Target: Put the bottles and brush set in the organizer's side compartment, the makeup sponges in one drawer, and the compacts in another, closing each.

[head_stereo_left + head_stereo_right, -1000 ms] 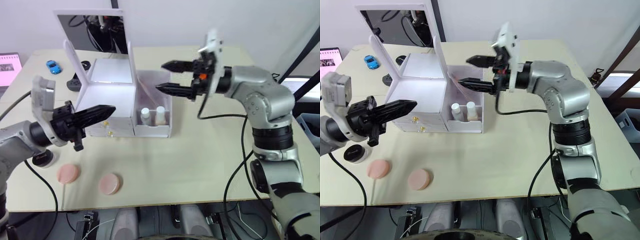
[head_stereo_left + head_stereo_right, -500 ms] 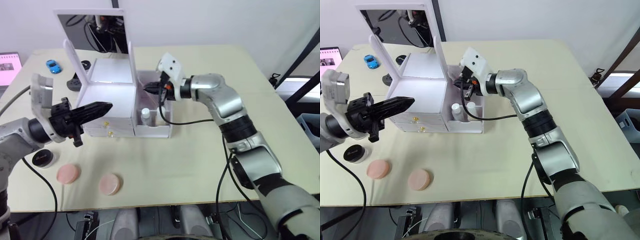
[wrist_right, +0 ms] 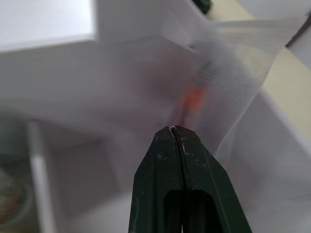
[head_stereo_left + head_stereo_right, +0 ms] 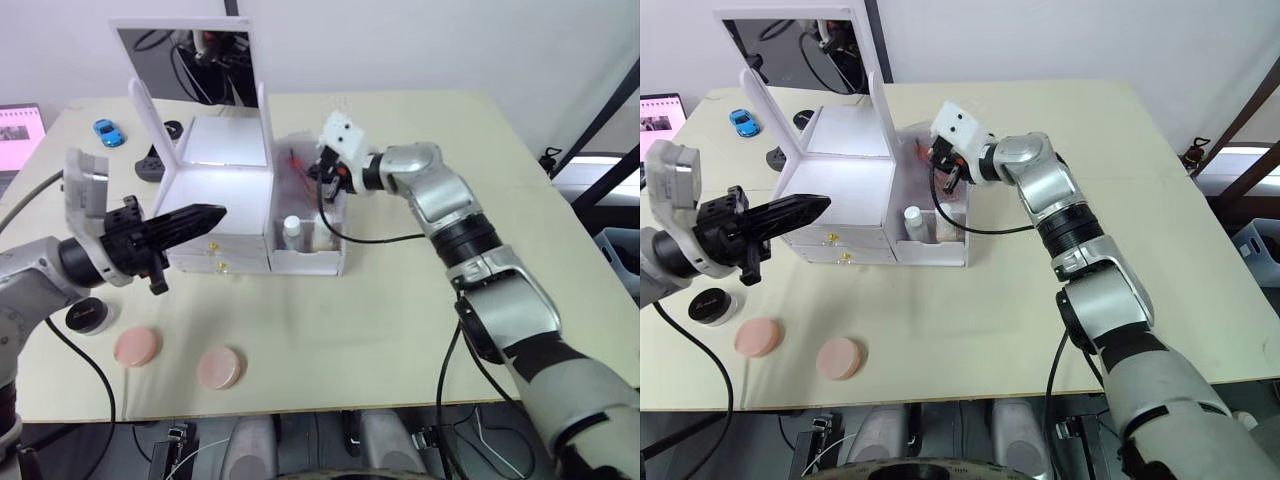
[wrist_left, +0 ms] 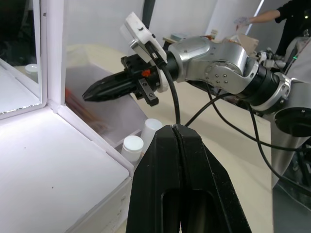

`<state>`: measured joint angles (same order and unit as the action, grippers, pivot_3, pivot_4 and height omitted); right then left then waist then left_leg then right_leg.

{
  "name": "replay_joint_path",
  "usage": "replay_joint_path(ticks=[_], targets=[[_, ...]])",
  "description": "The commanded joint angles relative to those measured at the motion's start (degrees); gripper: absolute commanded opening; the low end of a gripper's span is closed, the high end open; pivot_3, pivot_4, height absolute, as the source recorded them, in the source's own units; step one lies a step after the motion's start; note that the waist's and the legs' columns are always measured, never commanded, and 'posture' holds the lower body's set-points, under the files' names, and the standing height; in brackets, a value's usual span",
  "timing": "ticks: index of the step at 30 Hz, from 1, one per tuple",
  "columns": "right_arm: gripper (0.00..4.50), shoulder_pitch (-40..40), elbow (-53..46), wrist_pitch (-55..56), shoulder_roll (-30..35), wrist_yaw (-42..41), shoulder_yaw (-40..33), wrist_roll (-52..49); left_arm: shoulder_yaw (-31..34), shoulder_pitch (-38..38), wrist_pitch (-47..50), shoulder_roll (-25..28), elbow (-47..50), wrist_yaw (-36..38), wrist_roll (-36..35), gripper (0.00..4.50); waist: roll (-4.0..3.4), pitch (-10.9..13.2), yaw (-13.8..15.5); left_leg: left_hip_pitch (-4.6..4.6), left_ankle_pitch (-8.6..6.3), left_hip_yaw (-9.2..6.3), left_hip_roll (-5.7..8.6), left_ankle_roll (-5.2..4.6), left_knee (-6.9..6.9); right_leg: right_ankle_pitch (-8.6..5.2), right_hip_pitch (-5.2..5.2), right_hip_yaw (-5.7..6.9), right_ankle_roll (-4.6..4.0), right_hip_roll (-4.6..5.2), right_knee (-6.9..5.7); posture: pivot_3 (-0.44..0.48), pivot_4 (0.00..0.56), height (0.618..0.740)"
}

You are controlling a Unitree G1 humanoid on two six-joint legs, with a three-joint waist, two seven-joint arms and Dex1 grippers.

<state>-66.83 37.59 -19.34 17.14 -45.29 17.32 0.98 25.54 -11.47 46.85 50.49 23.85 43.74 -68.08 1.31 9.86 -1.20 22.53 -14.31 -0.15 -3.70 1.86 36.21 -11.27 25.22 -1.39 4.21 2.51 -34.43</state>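
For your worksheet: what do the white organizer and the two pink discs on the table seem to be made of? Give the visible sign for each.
The organizer looks like smooth white plastic or coated board: flat, lightly glossy panels with crisp edges. The pink discs look like soft matte foam, probably makeup sponges: no shine and rounded edges.

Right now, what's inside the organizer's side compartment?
Two white-capped bottles stand at its front, the brush set leans at the back. The right tool hangs over it, hiding the compartment floor.

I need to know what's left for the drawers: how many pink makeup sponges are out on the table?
2. One makeup sponge lies near the table's front left edge, and the other lies just to its right, both in front of the organizer.
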Motion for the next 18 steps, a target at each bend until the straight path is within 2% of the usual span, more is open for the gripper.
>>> replay_joint_path(ticks=[1,7,11,15,18], targets=[[0.02,-3.30,-0.26,1.73,0.50,1.71,-1.42,1.86,1.00,-0.43,-1.02,-0.11,1.66,0.05,0.02,0.00,0.00,0.00,0.00,0.00,0.00,0.00,0.00,0.00,0.00,0.00,0.00,0.00,0.00,0.00,0.00,0.000,0.150,0.723],[0.02,-3.31,-3.84,0.14,1.43,0.77,-2.86,1.78,0.60,-0.82,-1.02,-0.15,1.51,0.15,0.14,0.00,0.00,0.00,0.00,0.00,0.00,0.00,0.00,0.00,-0.01,0.00,0.00,0.00,0.00,0.00,0.00,0.000,0.150,0.723],[0.02,-1.90,-14.21,-5.68,4.20,-4.17,-6.24,-2.99,0.83,-0.97,-1.06,0.13,1.03,0.44,0.37,0.00,-0.01,0.01,0.20,0.02,0.00,-0.01,0.00,0.00,-0.02,-0.01,0.00,0.00,0.02,0.00,0.00,0.000,0.150,0.723],[0.02,1.23,-28.51,-20.02,7.99,-11.87,-11.86,-14.74,1.54,-1.13,-1.27,0.70,-0.32,1.27,0.98,0.00,0.00,0.00,0.32,0.02,0.00,-0.01,0.00,0.00,-0.03,-0.02,-0.01,0.01,0.05,0.00,-0.01,0.000,0.150,0.723],[0.02,3.62,-34.96,-26.40,11.69,-14.49,-14.52,-19.95,2.03,-1.28,-1.62,1.00,-1.54,2.24,1.87,0.00,0.00,0.00,0.34,-0.01,0.00,-0.01,0.00,0.00,-0.02,-0.03,-0.02,0.01,0.05,0.00,-0.02,0.000,0.150,0.723]])
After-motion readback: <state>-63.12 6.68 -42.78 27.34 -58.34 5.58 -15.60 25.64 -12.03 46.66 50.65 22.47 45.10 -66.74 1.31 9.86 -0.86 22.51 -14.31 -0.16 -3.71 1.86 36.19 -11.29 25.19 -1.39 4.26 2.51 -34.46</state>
